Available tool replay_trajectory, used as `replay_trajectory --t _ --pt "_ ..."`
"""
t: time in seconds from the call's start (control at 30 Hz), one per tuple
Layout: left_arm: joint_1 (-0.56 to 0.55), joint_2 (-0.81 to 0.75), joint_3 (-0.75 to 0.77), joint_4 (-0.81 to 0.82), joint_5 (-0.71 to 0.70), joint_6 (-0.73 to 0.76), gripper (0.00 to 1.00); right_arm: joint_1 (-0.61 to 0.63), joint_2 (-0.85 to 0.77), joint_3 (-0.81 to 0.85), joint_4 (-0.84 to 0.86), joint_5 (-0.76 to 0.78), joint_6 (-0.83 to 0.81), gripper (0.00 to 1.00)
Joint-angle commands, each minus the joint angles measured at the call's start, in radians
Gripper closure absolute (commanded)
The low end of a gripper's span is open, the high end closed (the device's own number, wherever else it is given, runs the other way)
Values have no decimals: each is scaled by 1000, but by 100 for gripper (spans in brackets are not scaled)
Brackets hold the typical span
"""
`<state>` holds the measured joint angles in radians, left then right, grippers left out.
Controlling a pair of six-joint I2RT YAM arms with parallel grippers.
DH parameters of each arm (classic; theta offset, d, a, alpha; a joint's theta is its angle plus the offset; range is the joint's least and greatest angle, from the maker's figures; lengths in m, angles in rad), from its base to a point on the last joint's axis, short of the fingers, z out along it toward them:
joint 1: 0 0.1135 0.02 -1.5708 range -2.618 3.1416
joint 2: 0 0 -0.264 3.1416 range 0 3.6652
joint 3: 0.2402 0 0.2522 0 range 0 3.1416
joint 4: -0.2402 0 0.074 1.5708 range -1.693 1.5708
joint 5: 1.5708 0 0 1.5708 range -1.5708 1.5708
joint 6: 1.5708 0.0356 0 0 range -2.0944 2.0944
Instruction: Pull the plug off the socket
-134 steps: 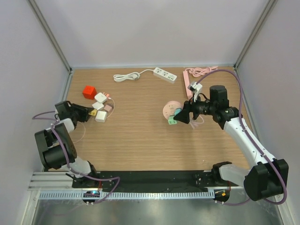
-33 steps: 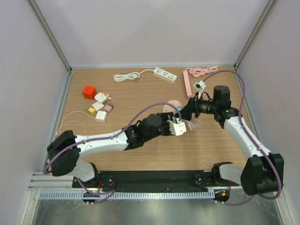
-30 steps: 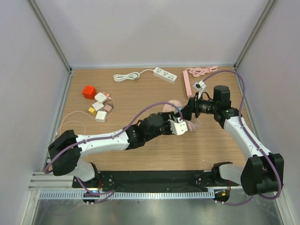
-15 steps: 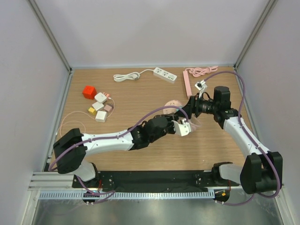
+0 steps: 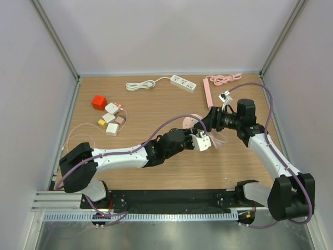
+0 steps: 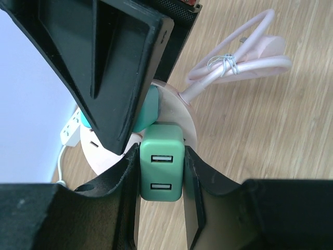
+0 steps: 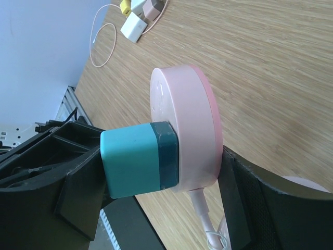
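Note:
In the right wrist view a teal-green plug [image 7: 136,159] sits pushed into a round pink socket [image 7: 191,125], which is held on edge above the table. My right gripper [image 7: 156,161] is shut on the socket, with one finger [image 7: 244,200] against its flat back. In the left wrist view my left gripper [image 6: 160,159] is shut on the plug [image 6: 161,169], a finger on each side, its two USB ports facing the camera. In the top view both grippers meet at mid-table, left [image 5: 200,136] and right [image 5: 204,125], at the socket [image 5: 187,122].
The socket's pink cable [image 6: 244,62] hangs in a tied loop to the table. A white power strip [image 5: 183,83] and a pink one [image 5: 208,94] lie at the back. A red cube [image 5: 99,102] and several small chargers [image 5: 112,121] lie at the left.
My left arm has swung from the far left to the middle and closed on the plug. In the last second both grippers drifted slightly right with the socket.

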<state>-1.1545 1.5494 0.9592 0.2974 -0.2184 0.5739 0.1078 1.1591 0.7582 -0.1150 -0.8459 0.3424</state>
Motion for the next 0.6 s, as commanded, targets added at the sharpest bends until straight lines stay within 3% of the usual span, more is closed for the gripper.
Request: replay_trajectory --t 0.0,0.2,0.33,0.57 --pt "-11 -80 7 11 26 -42 100 -51 -25 27 66 326 -26 99" --pt "18 -138 46 -104 135 -143 100 -51 -56 33 37 375 -74 99" --pt "73 -184 38 -130 316 -209 100 -49 -58 35 35 367 -85 99" --pt "76 -224 50 -182 278 -152 100 -49 -64 36 29 381 -92 99"
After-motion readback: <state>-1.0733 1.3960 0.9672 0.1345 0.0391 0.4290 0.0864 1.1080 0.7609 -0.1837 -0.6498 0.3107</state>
